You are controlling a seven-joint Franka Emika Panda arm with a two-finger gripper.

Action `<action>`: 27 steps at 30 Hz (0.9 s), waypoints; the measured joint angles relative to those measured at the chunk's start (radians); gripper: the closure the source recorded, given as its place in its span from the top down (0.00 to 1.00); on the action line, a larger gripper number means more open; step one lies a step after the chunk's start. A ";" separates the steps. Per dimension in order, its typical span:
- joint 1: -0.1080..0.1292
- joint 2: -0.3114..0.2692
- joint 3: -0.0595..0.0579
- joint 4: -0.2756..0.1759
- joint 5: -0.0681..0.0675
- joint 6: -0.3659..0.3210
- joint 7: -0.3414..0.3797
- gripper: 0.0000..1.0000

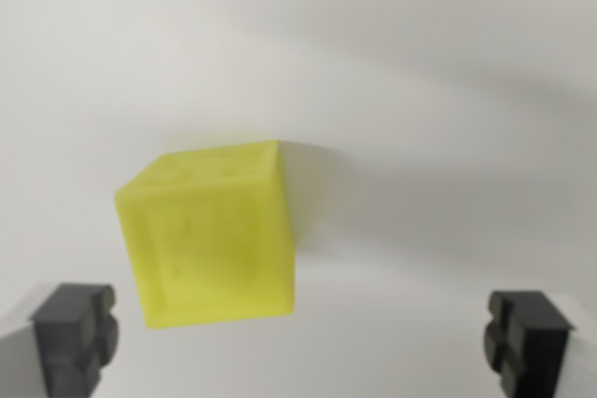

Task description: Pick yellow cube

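- The hand (302,342) is spread wide, jaws far apart.
- One dark fingertip (76,335) sits low at the wrist view's left, the other (525,340) low at its right.
- Nothing is clamped between them; both pads are bare.

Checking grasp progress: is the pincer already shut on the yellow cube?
No. The pincer stands wide open, its two dark fingertips at the frame's lower corners, both clear of the yellow cube.

Plain white surface (420,62), soft shadow
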 joint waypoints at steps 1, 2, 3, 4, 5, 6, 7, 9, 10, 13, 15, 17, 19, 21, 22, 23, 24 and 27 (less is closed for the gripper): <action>0.004 0.005 0.000 -0.002 0.000 0.006 0.000 1.00; 0.008 0.010 0.000 -0.003 0.001 0.013 0.000 1.00; 0.012 0.016 0.000 -0.005 0.002 0.019 0.001 1.00; 0.016 0.021 0.000 -0.006 0.002 0.026 0.001 1.00; 0.020 0.026 0.000 -0.008 0.003 0.032 0.001 1.00; 0.024 0.031 0.000 -0.009 0.003 0.039 0.001 1.00; 0.028 0.037 0.000 -0.010 0.004 0.045 0.001 1.00; 0.035 0.048 0.000 -0.012 0.005 0.058 0.002 1.00; 0.040 0.054 0.000 -0.013 0.006 0.064 0.002 1.00; 0.052 0.071 0.000 -0.016 0.008 0.083 0.003 1.00; 0.059 0.079 0.000 -0.018 0.010 0.093 0.003 1.00; 0.065 0.084 0.000 -0.020 0.011 0.100 0.003 1.00; 0.067 0.090 -0.001 -0.020 0.011 0.105 0.003 1.00; 0.067 0.097 -0.001 -0.019 0.012 0.111 0.002 1.00; 0.067 0.103 -0.001 -0.018 0.012 0.115 0.002 1.00; 0.067 0.109 -0.001 -0.017 0.012 0.120 0.001 1.00; 0.067 0.116 -0.001 -0.015 0.013 0.126 0.001 1.00; 0.067 0.138 -0.001 -0.011 0.014 0.143 0.000 1.00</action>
